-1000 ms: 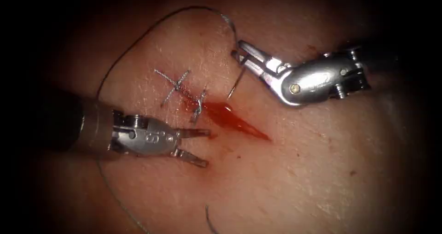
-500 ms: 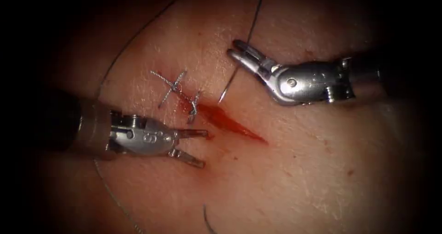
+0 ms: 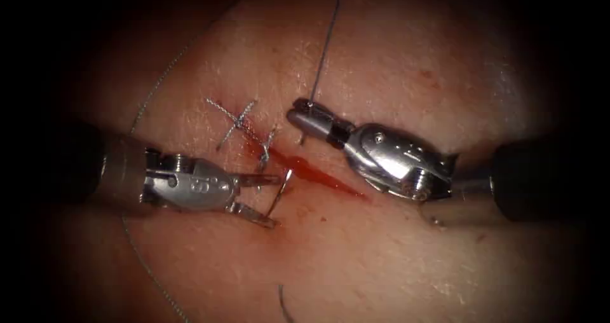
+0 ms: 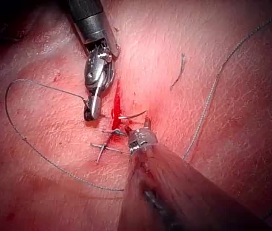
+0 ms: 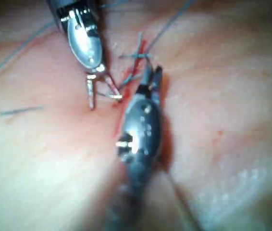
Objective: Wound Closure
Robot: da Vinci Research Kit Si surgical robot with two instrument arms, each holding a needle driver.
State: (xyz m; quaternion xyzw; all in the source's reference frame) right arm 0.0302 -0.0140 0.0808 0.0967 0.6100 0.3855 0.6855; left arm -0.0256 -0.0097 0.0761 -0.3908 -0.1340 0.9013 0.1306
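Note:
My right tool is shut on the tail end of the curved needle, right of the cut. The needle passes under the cut's upper end. Its tip stands out of the tissue on the left side, between the open jaws of my left tool, which holds nothing. Thread runs up from the needle's tail. The left wrist view has the needle tip beside the left tool, with the right tool across the red fluid. The right wrist view has the right tool and the open left tool.
Two finished stitches cross the upper left part of the cut. Slack thread loops over the tissue behind the left tool. A short cut end of thread lies near the front edge.
The right tool swung down and left with the needle, driving it into the tissue right of the cut; the tip has come out on the left between the left tool's open jaws.

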